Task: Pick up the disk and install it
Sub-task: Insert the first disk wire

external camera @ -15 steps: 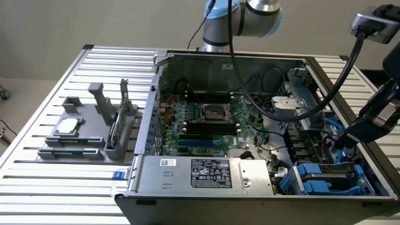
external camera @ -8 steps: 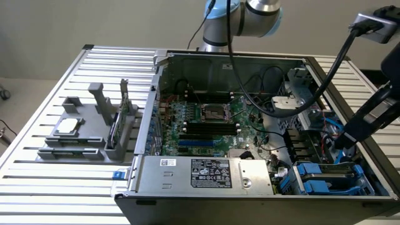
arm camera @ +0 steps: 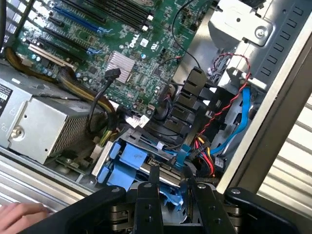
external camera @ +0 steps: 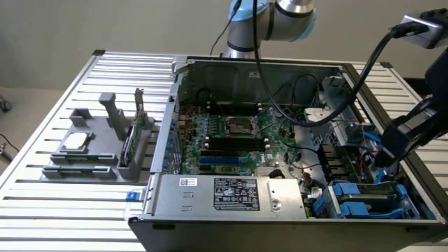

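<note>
- A grey holder (external camera: pixel 91 157) stands on the slatted worktop (external camera: pixel 42 210), outside the computer case (external camera: pixel 280 227) on the exterior view's left.
- The power supply (external camera: pixel 231 195) lies inside the case, against its near wall. A person's hand (arm camera: pixel 22 214) rests just outside that wall.
- The disk (external camera: pixel 369 191) stands on edge in its blue carrier (arm camera: pixel 130 158), in the case's near corner on the exterior view's right, beside the power supply.
- The gripper (arm camera: pixel 170 171) hangs over that corner just above the carrier. Its jaws are apart, with nothing clamped between them.
- Handling, as I judge it: the disk looks like a stiff metal block, fairly heavy for its size and easily harmed by knocks. The carrier's plastic side rails look the safest hold, not the labelled face.
</note>
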`<state>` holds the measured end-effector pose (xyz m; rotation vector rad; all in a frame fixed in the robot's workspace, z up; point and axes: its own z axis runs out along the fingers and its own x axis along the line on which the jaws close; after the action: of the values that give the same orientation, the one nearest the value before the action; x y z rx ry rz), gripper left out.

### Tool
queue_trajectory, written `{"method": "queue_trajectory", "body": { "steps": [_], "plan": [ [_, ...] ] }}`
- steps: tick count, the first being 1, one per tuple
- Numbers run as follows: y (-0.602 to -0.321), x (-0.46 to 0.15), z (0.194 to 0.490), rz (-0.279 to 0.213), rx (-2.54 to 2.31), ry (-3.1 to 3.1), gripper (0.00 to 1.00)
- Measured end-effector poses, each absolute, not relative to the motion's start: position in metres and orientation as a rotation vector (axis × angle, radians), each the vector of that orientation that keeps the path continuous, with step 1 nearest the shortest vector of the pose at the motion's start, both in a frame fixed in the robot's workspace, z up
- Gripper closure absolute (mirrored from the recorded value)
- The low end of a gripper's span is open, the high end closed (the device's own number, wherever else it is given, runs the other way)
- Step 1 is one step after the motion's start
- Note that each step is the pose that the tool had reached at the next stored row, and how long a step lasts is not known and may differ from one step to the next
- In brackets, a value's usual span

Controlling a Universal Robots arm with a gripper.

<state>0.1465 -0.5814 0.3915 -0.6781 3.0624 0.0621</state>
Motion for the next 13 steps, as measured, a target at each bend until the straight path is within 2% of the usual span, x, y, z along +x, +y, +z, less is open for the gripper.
{"method": "queue_trajectory", "body": {
  "steps": [13],
  "plan": [
    [-0.5814,0.1466,0.3877,0.061,-0.311,3.116,0.69]
  ]
}}
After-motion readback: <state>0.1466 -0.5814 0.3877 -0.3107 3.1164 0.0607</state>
